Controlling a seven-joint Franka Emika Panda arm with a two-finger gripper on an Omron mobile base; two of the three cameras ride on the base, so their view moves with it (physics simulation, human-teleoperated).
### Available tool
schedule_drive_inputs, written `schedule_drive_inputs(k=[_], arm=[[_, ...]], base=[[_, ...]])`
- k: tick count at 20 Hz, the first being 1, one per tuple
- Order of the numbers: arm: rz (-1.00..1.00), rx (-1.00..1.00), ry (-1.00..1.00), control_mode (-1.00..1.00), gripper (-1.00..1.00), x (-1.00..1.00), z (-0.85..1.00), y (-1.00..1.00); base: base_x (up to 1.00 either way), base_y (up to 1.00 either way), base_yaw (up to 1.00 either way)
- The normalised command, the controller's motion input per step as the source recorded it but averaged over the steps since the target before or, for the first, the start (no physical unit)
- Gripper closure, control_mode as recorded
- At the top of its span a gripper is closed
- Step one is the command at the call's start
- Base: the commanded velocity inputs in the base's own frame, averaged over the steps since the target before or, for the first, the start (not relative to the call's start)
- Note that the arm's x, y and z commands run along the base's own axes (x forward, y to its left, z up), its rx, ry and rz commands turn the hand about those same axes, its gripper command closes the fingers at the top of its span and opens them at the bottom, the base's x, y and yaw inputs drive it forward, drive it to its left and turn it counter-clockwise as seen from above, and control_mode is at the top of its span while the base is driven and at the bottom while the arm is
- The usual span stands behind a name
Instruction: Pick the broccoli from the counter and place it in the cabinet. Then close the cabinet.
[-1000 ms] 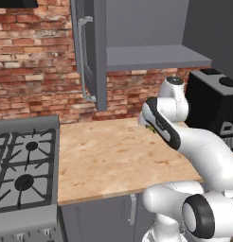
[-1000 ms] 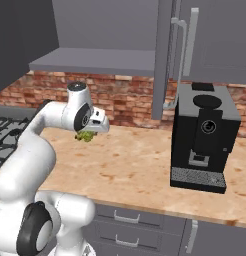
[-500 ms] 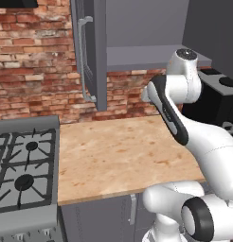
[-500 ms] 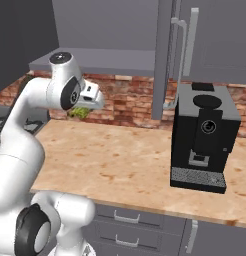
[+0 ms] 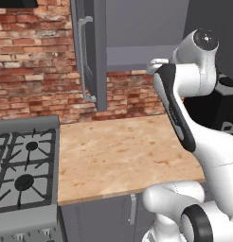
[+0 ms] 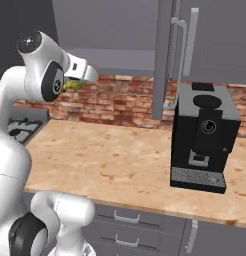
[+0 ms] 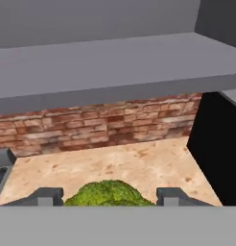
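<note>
Clearly the gripper [image 7: 108, 198] was closed on the broccoli [image 7: 109, 193], whose bumpy green head sat between the two dark fingertips [image 7: 45, 196] at the bottom centre of the hand view; in the right base view the same floret showed as a small yellow-green patch at the upper left, tucked under the white hand. The hand was raised well above the counter [image 5: 118, 151], which spread across the middle of the left base view, and it faced the front edge of the grey shelf [image 7: 115, 72] of the cabinet [image 5: 137, 28] running across the upper half of the hand view. The cabinet door [image 5: 92, 52] stood open at the upper left of the left base view, its bar handle facing out. The main risk from here, as I judged it, lay in height: the floret appeared level with or just under the shelf lip, so a straight push forward could knock it against the edge and loosen it from the fingers. A drop could send it down near the coffee machine [image 6: 202, 137].
</note>
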Motion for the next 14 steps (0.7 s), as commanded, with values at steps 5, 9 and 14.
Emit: schedule_drive_inputs(k=[5, 9, 14], arm=[[-0.07, 0.0, -0.27, -1.0, 1.0, 0.51, 0.58, -0.11], [-0.05, 0.01, 0.0, -1.0, 1.0, 1.0, 0.37, -0.29], [-0.06, 0.01, 0.14, -1.0, 1.0, 1.0, 0.28, -0.21]], base=[[0.0, 0.0, 0.0], [0.0, 0.0, 0.0], [0.0, 0.0, 0.0]])
